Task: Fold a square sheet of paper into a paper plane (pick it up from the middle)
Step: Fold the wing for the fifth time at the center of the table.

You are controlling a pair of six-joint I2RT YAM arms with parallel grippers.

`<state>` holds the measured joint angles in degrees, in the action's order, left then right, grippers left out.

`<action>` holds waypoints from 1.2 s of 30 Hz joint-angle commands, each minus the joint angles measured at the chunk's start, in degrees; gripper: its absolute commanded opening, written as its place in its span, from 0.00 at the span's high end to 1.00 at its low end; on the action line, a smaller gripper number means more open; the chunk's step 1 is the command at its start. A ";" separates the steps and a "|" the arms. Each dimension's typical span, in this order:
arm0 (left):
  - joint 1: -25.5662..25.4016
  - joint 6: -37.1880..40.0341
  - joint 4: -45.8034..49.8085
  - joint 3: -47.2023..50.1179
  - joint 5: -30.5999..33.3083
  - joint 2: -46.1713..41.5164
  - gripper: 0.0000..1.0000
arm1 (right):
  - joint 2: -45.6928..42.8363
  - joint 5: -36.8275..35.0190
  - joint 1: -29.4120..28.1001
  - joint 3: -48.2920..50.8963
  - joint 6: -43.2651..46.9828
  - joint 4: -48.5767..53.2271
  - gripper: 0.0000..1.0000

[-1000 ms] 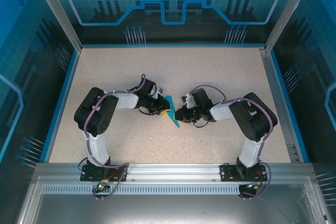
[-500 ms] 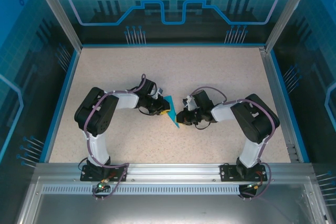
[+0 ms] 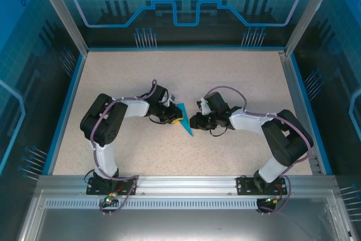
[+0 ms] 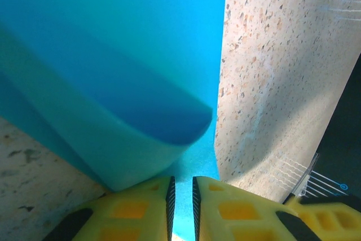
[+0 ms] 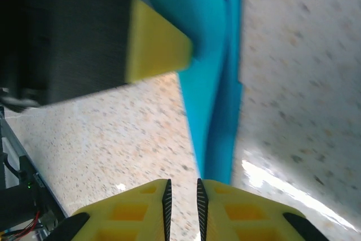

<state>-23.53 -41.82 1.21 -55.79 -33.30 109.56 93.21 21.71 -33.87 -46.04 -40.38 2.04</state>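
Teal-blue paper plane (image 3: 184, 121) sits near the middle of the table (image 3: 225, 77). It is a slim dart with its sharp tip aimed toward about 5 o'clock in the overhead view and its wider end toward 12 o'clock. The left gripper (image 3: 176, 118) meets it from 9 o'clock and the right gripper (image 3: 193, 121) from 3 o'clock, so the two face each other with the paper between them.

Seen from the left wrist, the yellow fingers (image 4: 135, 210) are nearly together with a strip of teal paper running down into the slit: open around the paper plane. A loose fold bulges up just ahead of them and hides much of the speckled surface beyond.

From the right wrist, the fingers stand a thin slit apart. The plane's creased edge runs down toward 6 o'clock and ends just above one finger. Whether they pinch it I cannot tell. The left gripper's black body and one yellow finger (image 5: 158, 46) block the 10 o'clock corner of that view, the finger lying against the paper.

Around the work area are a blue rim (image 3: 67, 111), aluminium posts (image 3: 59, 12) and clear blue panels (image 3: 186, 4). Both arm bases are bolted to an aluminium rail (image 3: 186, 183) at 6 o'clock. Purple cables (image 3: 130, 103) trail along the arms.
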 commanded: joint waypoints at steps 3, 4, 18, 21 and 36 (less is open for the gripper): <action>-0.29 1.50 2.25 -1.02 1.04 1.36 0.80 | 3.11 -3.67 -3.97 -6.87 3.55 6.66 0.80; -0.22 1.44 2.22 -0.98 1.04 1.36 0.80 | 4.30 -3.32 -4.38 -7.72 3.55 6.92 0.81; -0.29 1.06 2.48 -0.92 1.66 1.44 0.81 | 9.00 -3.85 -4.63 -8.70 4.08 11.23 0.85; -0.27 0.95 2.72 -1.16 1.82 1.62 0.81 | 9.01 -4.29 -4.62 -8.70 4.47 12.48 0.85; -0.27 1.04 4.15 -1.95 2.49 2.06 0.81 | 10.81 -3.69 -4.54 -7.93 5.56 14.88 0.86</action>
<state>-23.53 -41.82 2.76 -56.75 -33.21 109.91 102.54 18.00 -38.22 -54.11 -35.88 12.71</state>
